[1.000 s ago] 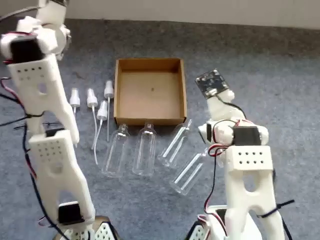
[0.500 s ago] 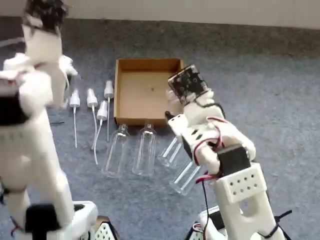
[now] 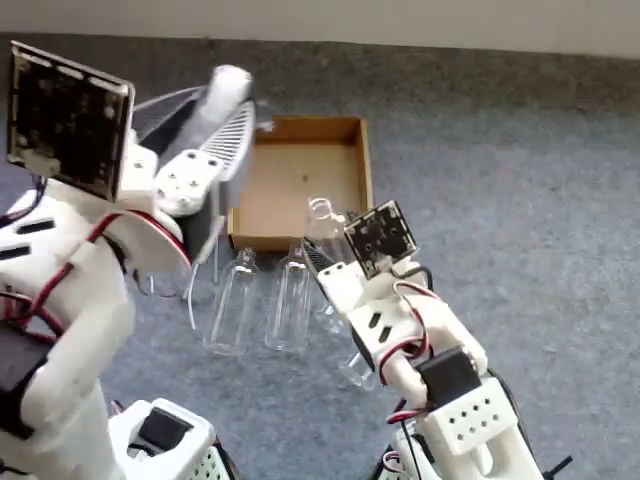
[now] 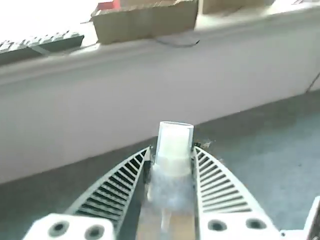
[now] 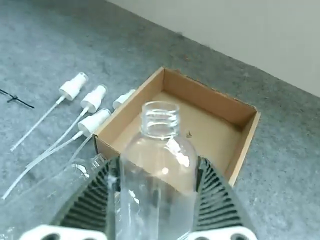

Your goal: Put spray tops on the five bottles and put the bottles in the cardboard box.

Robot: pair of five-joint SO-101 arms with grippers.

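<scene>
Soft even light, faint shadows; the white wall (image 4: 125, 95) glares.

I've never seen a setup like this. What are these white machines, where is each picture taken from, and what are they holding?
These are two small robot arms at a table, each ending in a two-fingered gripper. One picture looks down from a fixed camera. The other two come from cameras on the arms' wrists. The left gripper is shut on a white spray top, held up off the surface. The right gripper is shut on a clear bottle with no top, near an open cardboard box. On the grey carpet lie more bottles and loose spray tops.
</scene>
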